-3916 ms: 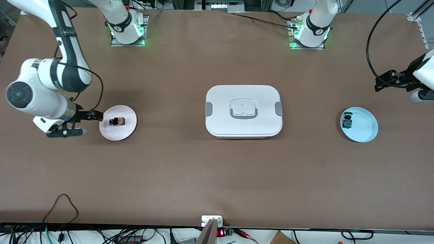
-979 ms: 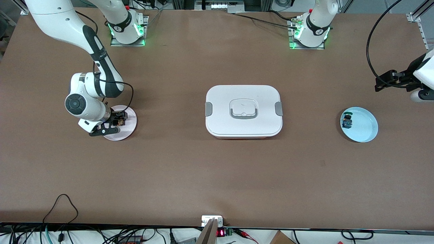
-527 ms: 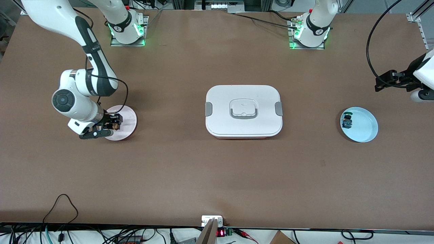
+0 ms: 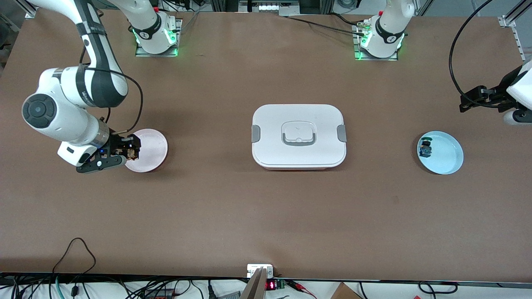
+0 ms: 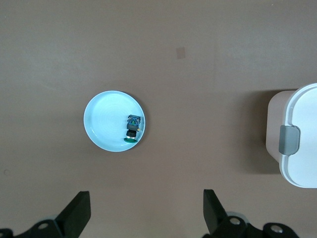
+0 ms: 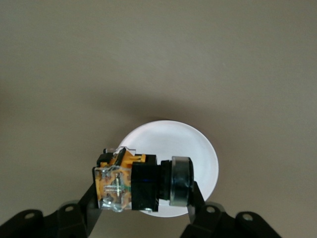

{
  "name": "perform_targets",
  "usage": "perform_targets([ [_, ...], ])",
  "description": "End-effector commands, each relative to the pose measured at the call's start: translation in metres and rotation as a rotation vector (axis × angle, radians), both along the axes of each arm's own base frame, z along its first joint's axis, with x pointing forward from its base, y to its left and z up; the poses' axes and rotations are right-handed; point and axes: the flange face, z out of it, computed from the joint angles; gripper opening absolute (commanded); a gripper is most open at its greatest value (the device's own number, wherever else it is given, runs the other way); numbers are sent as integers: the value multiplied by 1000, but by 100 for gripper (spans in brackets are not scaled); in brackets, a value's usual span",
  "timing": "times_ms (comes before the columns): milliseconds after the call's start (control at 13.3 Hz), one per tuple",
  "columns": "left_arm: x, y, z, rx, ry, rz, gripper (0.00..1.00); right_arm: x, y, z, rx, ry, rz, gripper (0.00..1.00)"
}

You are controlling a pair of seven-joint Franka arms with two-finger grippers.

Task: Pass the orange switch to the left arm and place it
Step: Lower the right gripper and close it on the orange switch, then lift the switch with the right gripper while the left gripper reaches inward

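Note:
My right gripper [image 4: 129, 151] is shut on the orange switch [image 4: 132, 154] and holds it in the air over the edge of the pink plate [image 4: 149, 150] at the right arm's end of the table. In the right wrist view the switch [image 6: 133, 181] lies crosswise between the fingers, orange body at one end, black cap at the other, with the plate [image 6: 173, 144] below. My left gripper [image 5: 146, 215] is open and empty, waiting high over the table beside the blue plate [image 4: 444, 153]. The white box [image 4: 298, 135] stands in the middle of the table.
The blue plate [image 5: 106, 121] holds a small blue-and-green switch [image 5: 132, 127]. The box's corner with a grey clip [image 5: 289, 140] shows in the left wrist view. Cables hang along the table's front edge.
My right gripper came down onto the pink plate, shut on the orange switch and has lifted it off. The left arm has not moved.

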Motion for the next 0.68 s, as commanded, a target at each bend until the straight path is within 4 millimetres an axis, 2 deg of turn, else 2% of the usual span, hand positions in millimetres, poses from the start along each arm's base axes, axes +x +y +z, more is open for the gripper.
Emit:
perform_targets([
  [0, 4, 0, 4, 10, -1, -24, 100, 1, 21, 41, 58, -28, 93, 11],
  [151, 4, -1, 5, 10, -3, -27, 100, -2, 40, 69, 150, -41, 217, 8],
  [301, 4, -16, 4, 7, 0, -56, 100, -5, 50, 86, 275, -50, 304, 8],
  [377, 6, -27, 2, -5, 2, -76, 100, -8, 54, 97, 306, -77, 384, 3],
  [452, 12, -38, -13, -6, 26, -96, 100, -10, 58, 101, 317, -94, 450, 2],
  [527, 13, -49, -15, 0, 29, -115, 100, -12, 64, 108, 346, -116, 503, 2],
  [603, 14, -51, -17, 2, 31, -118, 100, -15, 73, 114, 395, -137, 547, 2],
])
